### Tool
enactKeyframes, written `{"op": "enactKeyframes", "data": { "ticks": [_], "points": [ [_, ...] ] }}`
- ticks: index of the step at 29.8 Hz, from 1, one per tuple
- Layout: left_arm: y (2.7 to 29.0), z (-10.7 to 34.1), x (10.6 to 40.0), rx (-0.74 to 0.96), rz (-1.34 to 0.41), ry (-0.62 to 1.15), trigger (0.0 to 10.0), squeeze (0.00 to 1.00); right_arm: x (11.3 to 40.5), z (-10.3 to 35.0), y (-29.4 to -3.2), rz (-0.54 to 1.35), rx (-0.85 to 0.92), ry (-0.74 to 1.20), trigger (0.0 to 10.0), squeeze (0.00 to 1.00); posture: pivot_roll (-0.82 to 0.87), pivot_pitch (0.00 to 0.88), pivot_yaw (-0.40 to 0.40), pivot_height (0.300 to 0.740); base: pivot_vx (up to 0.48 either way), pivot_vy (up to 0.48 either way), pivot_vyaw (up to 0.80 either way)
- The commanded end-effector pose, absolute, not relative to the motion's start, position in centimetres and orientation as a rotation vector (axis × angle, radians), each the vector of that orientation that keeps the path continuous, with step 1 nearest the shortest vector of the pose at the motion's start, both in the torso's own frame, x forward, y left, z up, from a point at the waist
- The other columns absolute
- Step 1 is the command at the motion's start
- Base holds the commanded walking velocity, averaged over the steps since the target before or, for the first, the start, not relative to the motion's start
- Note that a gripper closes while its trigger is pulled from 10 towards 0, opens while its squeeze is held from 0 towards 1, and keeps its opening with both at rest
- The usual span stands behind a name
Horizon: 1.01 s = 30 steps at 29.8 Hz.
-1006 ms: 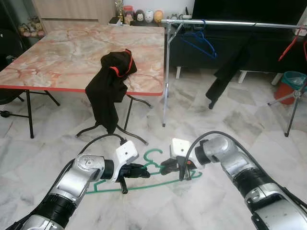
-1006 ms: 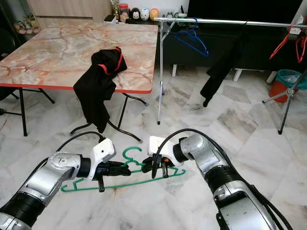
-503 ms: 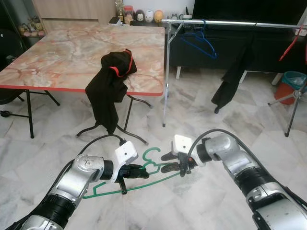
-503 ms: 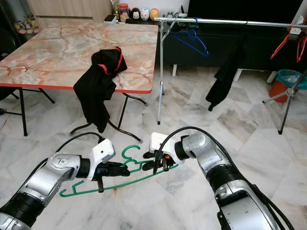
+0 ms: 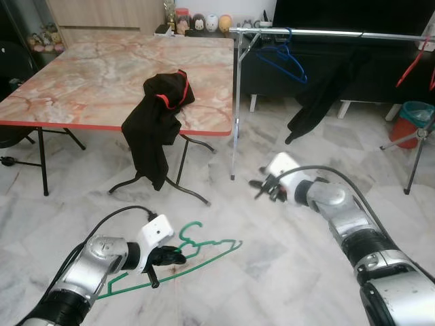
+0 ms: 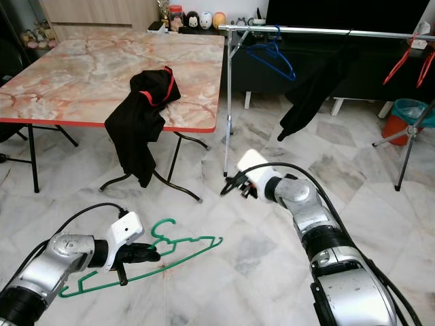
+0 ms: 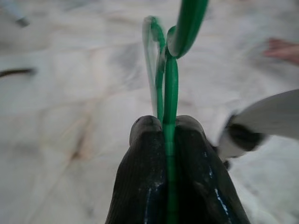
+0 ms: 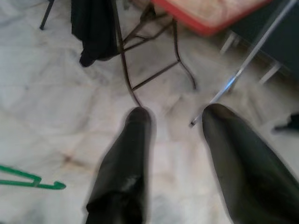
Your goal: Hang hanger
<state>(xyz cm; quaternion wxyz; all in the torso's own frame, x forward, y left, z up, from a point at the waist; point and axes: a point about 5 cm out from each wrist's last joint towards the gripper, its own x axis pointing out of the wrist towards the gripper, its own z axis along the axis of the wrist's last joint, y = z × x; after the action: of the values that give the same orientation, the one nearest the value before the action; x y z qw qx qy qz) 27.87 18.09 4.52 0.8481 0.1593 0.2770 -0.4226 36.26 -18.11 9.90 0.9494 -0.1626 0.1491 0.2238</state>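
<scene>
We saw L gripper (image 5: 171, 257) clamped on green hanger (image 5: 204, 248) low over floor, hanger w/ hook up. R gripper (image 6: 233, 186) was raised, fingers apart, empty, well away from it.

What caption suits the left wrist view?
Left gripper clamped on a green hanger above a marble floor.

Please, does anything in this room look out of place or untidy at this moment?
Yes. A black garment is slumped over the front edge of the marble table instead of hanging on the rack, half dangling toward the floor. Another dark garment hangs from the rack. The left gripper holds a green hanger low above the floor.
</scene>
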Motion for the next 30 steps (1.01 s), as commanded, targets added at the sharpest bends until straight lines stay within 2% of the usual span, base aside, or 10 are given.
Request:
{"op": "enactKeyframes", "data": {
  "ticks": [1,3,5,6,11,13,15,18,20,30],
  "points": [
    [19.4,2.8,27.8,0.323,-0.706,0.608,10.0,0.0,34.7,6.7,-19.9,0.219,-0.114,0.411,10.0,0.0,0.02,0.0,-0.025,0.74,0.0,0.0,0.0],
    [19.5,2.6,27.8,0.324,-0.688,0.609,10.0,0.0,34.6,6.3,-19.9,0.206,-0.091,0.419,10.0,0.0,0.02,0.0,-0.025,0.74,0.0,0.0,0.0],
    [21.0,0.1,27.1,0.193,-0.39,0.64,10.0,0.0,30.9,1.6,-19.3,0.143,0.008,0.49,10.0,0.0,0.01,0.0,-0.017,0.74,0.0,0.0,0.0],
    [21.0,0.1,27.1,0.193,-0.39,0.64,10.0,0.0,30.9,1.6,-19.3,0.143,0.008,0.49,10.0,0.0,0.01,0.0,-0.017,0.74,0.0,0.0,0.0],
    [22.6,-3.3,24.0,0.107,-0.128,0.748,10.0,0.0,23.9,-5.0,-19.2,-0.025,0.171,0.761,10.0,0.0,0.01,0.0,-0.016,0.74,0.0,0.0,0.0],
    [23.0,-4.1,23.1,0.095,-0.077,0.783,10.0,0.0,22.1,-6.2,-19.3,-0.072,0.183,0.831,10.0,0.0,0.0,0.0,-0.014,0.74,0.0,0.0,0.0],
    [23.6,-5.9,20.5,0.064,0.006,0.883,10.0,0.0,18.1,-8.5,-18.9,-0.048,0.13,0.981,10.0,0.0,0.02,0.0,-0.011,0.74,0.0,0.0,0.0],
    [23.6,-6.4,19.7,0.065,0.017,0.912,10.0,0.0,17.2,-8.9,-19.0,-0.037,0.114,1.009,10.0,0.0,0.01,0.0,-0.011,0.74,0.0,0.0,0.0],
    [23.6,-7.1,18.5,0.056,0.02,0.948,10.0,0.0,16.3,-9.2,-19.6,-0.115,0.161,1.017,10.0,0.0,0.01,0.0,-0.005,0.74,0.0,0.0,0.0],
    [24.5,-8.2,15.9,0.04,0.056,1.005,10.0,0.0,17.2,-8.7,-20.3,-0.169,0.194,0.96,10.0,0.0,0.0,0.0,0.003,0.74,0.0,0.0,0.0]
  ]
}}
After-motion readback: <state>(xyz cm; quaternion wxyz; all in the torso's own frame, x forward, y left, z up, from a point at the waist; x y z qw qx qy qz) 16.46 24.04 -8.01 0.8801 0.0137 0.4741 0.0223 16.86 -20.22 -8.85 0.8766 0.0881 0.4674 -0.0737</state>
